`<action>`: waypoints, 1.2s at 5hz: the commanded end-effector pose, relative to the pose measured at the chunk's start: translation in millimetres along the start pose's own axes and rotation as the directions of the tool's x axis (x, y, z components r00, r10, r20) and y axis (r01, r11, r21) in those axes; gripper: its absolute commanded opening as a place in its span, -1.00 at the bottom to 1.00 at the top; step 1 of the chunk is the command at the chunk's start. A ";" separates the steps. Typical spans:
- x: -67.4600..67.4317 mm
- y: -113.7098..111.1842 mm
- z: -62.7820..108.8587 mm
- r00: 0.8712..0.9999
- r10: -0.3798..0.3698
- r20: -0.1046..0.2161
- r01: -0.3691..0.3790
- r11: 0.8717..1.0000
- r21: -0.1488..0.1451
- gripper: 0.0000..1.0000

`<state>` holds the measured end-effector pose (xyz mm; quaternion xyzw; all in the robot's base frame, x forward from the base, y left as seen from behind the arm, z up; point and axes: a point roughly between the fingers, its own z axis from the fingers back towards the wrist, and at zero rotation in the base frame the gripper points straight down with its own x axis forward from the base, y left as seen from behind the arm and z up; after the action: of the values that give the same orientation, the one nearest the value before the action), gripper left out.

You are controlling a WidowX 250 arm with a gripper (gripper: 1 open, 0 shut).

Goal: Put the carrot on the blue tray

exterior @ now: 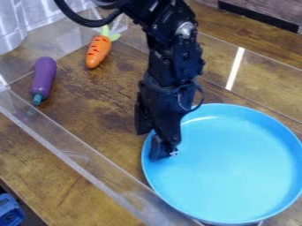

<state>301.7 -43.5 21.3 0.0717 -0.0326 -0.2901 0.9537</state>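
At the near left corner of the table point(88, 124), a blue object point(10, 210) is partly in view, cut off by the picture's edge. A clear strip point(88, 163) runs slantwise from the left side of the table toward the near edge, between that object and the rest. The blue tray point(224, 172), round and with a shallow raised rim, takes up the near right corner; nothing can be seen lying on the part of it in view. The black gripper point(162, 146) points down at the tray's left rim, its lower end overlapping the rim in the view; whether it touches cannot be told. Its jaws are dark and bunched against the dark arm, so I cannot tell whether they are apart or together. Farther back, by the left edge, lies the purple eggplant point(44, 77), its green stem toward the near edge. Beyond it, toward the far left corner, the orange carrot point(97, 52) lies on the table with its leafy green top toward the far edge. It is well apart from the jaws, behind them and to the left in the view, outside their grasp and off the tray. A pale line point(235, 68) marks the wood behind the tray, right of the arm.
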 end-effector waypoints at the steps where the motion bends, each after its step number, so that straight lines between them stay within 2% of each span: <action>1: -7.1 10.5 -12.5 0.995 -0.101 -0.008 0.101 0.995 -0.001 -1.00; 2: -9.4 17.2 -16.5 0.978 -0.208 0.008 0.208 0.978 0.003 -1.00; 4: -23.0 31.8 -11.3 0.969 -0.247 0.011 0.247 0.969 0.011 -1.00; 6: -35.0 30.8 -11.9 0.975 -0.224 0.005 0.224 0.975 0.012 -1.00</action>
<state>303.7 -15.9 22.0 0.0800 -0.0542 -0.4008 0.9111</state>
